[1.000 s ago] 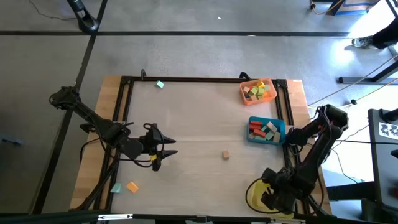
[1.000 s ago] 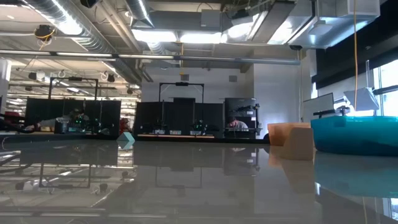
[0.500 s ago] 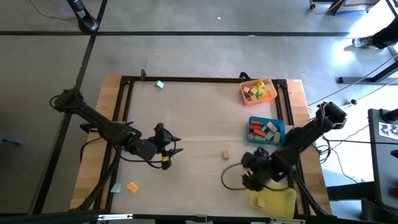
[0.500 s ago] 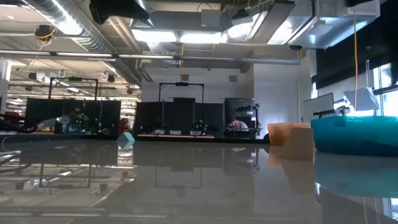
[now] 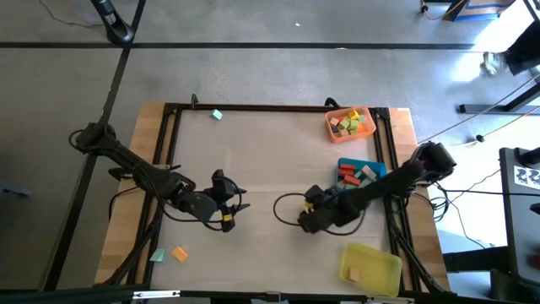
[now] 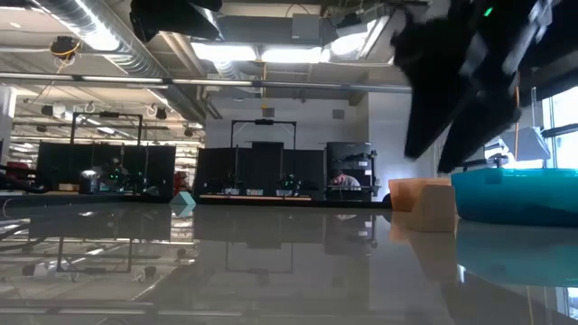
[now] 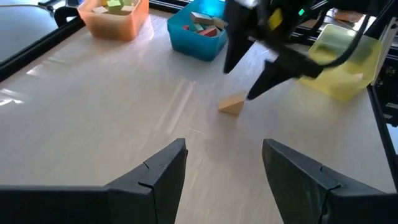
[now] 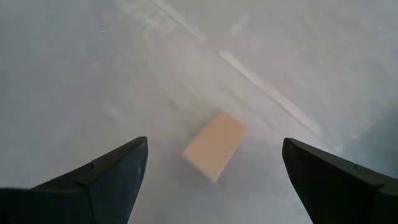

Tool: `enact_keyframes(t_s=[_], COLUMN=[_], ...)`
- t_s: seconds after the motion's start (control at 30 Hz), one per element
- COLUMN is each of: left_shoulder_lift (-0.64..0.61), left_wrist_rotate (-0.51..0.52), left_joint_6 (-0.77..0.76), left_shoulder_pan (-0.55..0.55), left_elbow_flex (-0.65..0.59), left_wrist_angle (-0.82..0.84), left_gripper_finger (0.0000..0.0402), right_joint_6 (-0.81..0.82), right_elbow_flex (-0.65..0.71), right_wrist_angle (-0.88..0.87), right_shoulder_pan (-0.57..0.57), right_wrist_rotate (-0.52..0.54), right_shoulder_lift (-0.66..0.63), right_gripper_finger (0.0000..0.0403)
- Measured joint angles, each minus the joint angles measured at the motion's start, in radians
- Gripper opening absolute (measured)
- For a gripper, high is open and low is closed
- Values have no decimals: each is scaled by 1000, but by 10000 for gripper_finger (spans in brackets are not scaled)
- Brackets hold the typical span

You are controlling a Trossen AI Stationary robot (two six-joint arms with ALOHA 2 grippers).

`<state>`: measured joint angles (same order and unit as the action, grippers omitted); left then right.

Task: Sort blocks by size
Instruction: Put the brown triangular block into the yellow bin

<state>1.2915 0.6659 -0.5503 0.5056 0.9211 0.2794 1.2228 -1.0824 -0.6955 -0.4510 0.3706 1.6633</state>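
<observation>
The tan block [image 8: 214, 146] lay on the counter [image 5: 261, 152] at mid-frame in the high view, under the right gripper [image 8: 211, 177], whose jaws stood wide. It looked light, rigid wood; its flat long sides suited gripping. The left gripper [image 7: 225, 165] hovered left-centre, jaws apart, empty.

From above, the right gripper [image 5: 305, 221] covers the tan block [image 8: 214, 145] beneath it. In the low view that gripper is a blurred dark shape cut by the top edge. The blocks in the blue tray [image 5: 377, 187] behind it and the orange tray [image 5: 330, 129] beyond are too small to size.
</observation>
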Motion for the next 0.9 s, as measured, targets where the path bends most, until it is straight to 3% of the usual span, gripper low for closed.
enact_keyframes(t_s=[0.23,0.47,0.9], left_shoulder_lift=[0,0,0], left_wrist_rotate=[0,0,0], left_joint_6=[1,0,0], left_shoulder_pan=[0,0,0], left_elbow_flex=[0,0,0], left_wrist_angle=[2,2,2], left_gripper_finger=[198,198,198], right_joint_6=[-2,-24,-52], right_elbow_flex=[0,0,-2], right_wrist_angle=[16,52,53], right_shoulder_pan=[41,54,53], right_wrist_rotate=[-62,-58,-56], right_shoulder_lift=[105,165,182], right_gripper_finger=[369,354,168])
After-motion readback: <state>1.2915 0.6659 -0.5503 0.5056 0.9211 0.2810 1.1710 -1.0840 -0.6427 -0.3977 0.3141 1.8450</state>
